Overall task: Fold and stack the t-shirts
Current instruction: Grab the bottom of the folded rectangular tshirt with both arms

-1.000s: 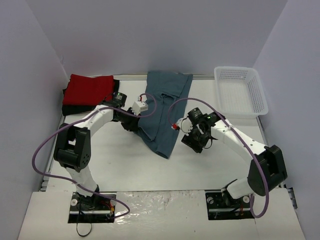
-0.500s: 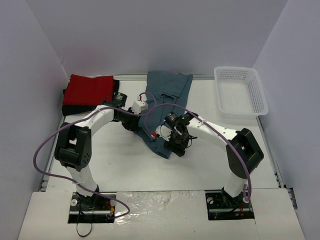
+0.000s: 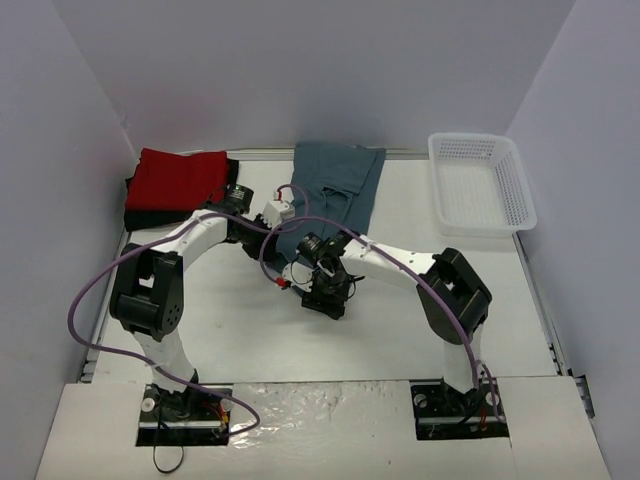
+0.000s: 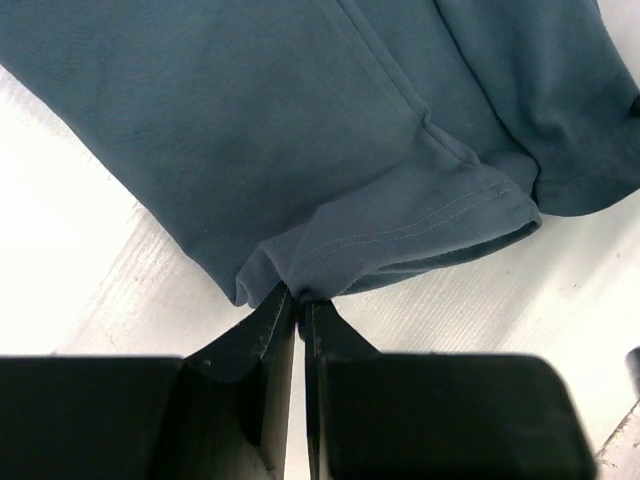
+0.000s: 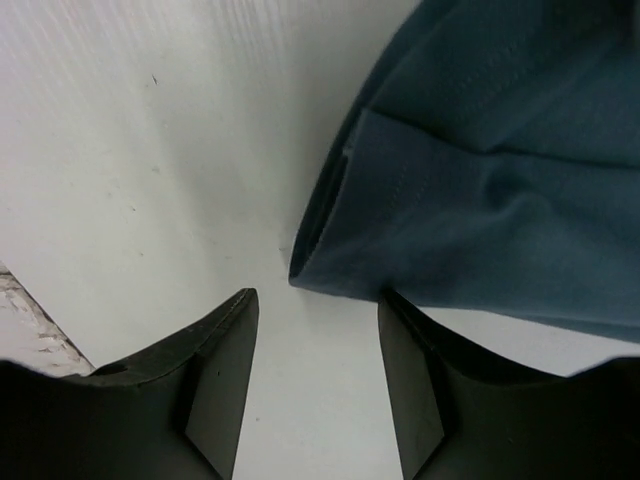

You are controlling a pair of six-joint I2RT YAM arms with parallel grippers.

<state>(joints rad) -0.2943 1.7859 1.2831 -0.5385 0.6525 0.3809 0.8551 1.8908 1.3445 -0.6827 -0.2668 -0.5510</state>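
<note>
Top view: teal shirt (image 3: 335, 185) lies spread lengthways at the middle back of the table (image 3: 220, 320), its near end narrowing toward the arms. Red shirt (image 3: 180, 178) sits folded on a black shirt (image 3: 145, 217) in the far left corner. White basket (image 3: 472, 141) is far right, well apart. Left gripper (image 3: 264, 246) is at the teal shirt's left edge; right gripper (image 3: 325, 296) is at its near tip.

Left wrist view: left gripper (image 4: 297, 300) has its fingers pressed together, pinching a small fold of the teal shirt (image 4: 300, 130) at the hem beside a sleeve. Only a sliver of cloth is caught.

Right wrist view: right gripper (image 5: 318, 296) has its fingers apart, holding nothing. The near corner of the teal shirt (image 5: 500, 180) pokes in just between the fingertips, layers doubled there.

Risks, as judged: the right fingers may close on the top layer only, or shove the corner away and close on nothing, since so little cloth lies between them. The left pinch is thin and could slip once the cloth takes weight. An uneven lift would skew the fold
</note>
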